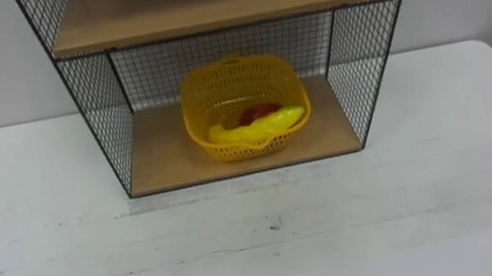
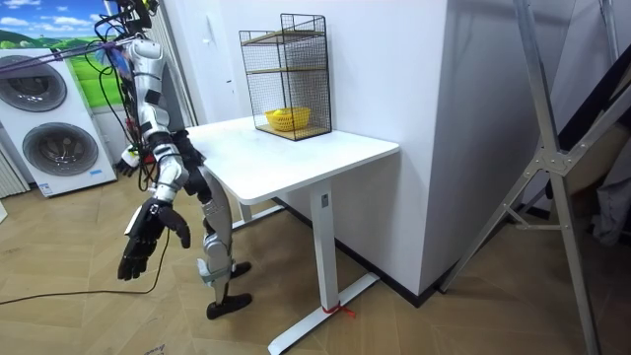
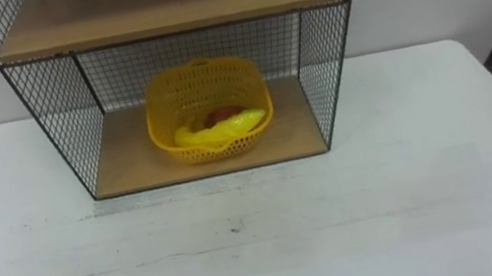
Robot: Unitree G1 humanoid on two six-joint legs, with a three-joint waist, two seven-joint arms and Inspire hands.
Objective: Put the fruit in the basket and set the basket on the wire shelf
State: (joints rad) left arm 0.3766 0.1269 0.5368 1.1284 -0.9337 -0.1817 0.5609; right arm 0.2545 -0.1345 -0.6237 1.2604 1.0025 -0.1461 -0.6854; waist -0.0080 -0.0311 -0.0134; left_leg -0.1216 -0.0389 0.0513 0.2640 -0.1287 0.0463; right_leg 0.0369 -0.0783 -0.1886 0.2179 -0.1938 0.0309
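**Basket on the shelf, hands off: checking the placement**

From the head cameras I judge the job close to finished. The yellow basket [image 1: 218, 92] stands on the lower board [image 1: 163, 158] of the wire shelf [image 1: 100, 113], roughly central between the mesh side walls and apart from both. Its base looks fully on the board, short of the front edge. Inside it lies a banana [image 1: 255, 131], its tip resting up against the basket's right rim, and a red fruit [image 1: 260, 113] sits just behind it. I see no fruit on the white desk [image 1: 245, 250] in front of the shelf.

In the room view the robot stands at the desk's end, well apart from the shelf. My right hand [image 2: 148, 242] hangs low beside the leg, fingers loose and straight, holding nothing. The left hand [image 2: 128, 158] is at waist height on the far side of the body, and I cannot tell how its fingers lie.

What remains, as I read it, is to confirm and leave it alone:

- I would look at the basket's front edge against the board's lip. If it sits square and flat, no correction is needed.
- If I did nudge it deeper, I would push low on the front wall with flat fingers, coming in straight between the mesh sides.
- I would keep the wrist under the upper board [image 1: 222, 0], since catching that or the wire could shift the whole shelf.
- The banana's raised tip is the one thing a careless reach might knock out.
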